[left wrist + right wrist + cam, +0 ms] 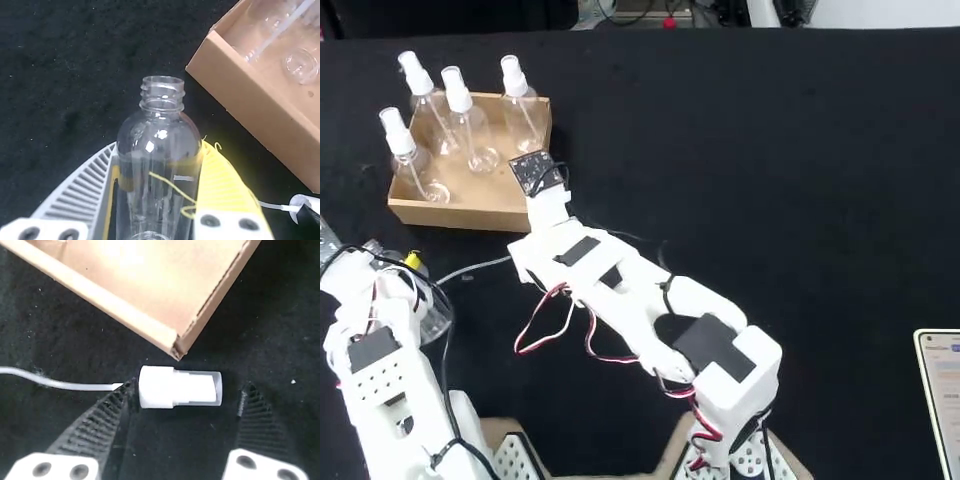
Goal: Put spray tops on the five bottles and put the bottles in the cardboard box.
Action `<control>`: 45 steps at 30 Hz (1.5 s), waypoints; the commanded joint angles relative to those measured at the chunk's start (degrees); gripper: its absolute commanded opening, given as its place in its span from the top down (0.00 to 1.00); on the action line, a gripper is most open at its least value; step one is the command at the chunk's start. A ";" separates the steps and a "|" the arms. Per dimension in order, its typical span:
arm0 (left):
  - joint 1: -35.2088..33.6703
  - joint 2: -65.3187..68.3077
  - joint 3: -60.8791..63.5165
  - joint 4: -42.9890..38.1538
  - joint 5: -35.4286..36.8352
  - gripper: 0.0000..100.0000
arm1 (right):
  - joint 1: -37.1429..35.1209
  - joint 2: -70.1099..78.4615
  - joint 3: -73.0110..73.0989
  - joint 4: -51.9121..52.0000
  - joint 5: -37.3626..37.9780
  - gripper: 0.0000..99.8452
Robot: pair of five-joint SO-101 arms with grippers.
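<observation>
A clear bottle [161, 115] with a bare threaded neck stands between the fingers of my left gripper [160, 146], which is shut on it near the table's front left [425, 305]. A white spray top [177, 387] with a clear cap lies on its side on the black table, just off the corner of the cardboard box [150, 295]. Its thin dip tube [55, 382] trails away from it. My right gripper [187, 388] is open and straddles the spray top, one finger close to its collar. In the cardboard box [450, 212] stand several capped bottles [470, 130].
The right arm [640, 300] stretches across the table's middle toward the box's front right corner. A phone [940, 400] lies at the right edge. The black table [770, 180] is bare to the right of the box.
</observation>
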State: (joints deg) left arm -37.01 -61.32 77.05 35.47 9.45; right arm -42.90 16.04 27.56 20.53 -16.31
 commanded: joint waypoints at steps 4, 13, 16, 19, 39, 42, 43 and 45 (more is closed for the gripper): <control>-0.84 -0.97 -0.40 -0.97 0.35 0.89 | 0.18 -0.57 -3.47 1.14 0.00 0.83; -0.84 -0.97 -0.40 -0.97 0.35 0.89 | 1.49 -5.85 -1.71 7.56 0.09 0.85; -0.84 -0.97 -0.40 -0.97 0.35 0.89 | 2.64 -12.18 2.33 10.81 1.05 0.85; -0.84 -0.97 -0.40 -0.97 0.35 0.89 | 4.57 -19.56 9.36 11.96 6.59 0.86; -0.84 -0.97 -0.40 -1.05 0.62 0.89 | 33.14 -37.67 25.71 12.57 74.90 0.86; -0.84 -0.97 -0.40 -1.05 0.53 0.89 | 31.30 -34.77 25.27 12.40 75.87 0.85; -0.84 -0.97 -0.40 -1.05 0.53 0.89 | 30.51 -33.80 25.10 12.04 75.69 0.85; -0.84 -0.97 -0.40 -1.05 0.44 0.89 | 28.31 -31.87 24.48 10.81 71.91 0.85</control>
State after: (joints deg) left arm -37.36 -61.32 77.05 35.47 9.45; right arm -11.69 -17.45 53.58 32.84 58.24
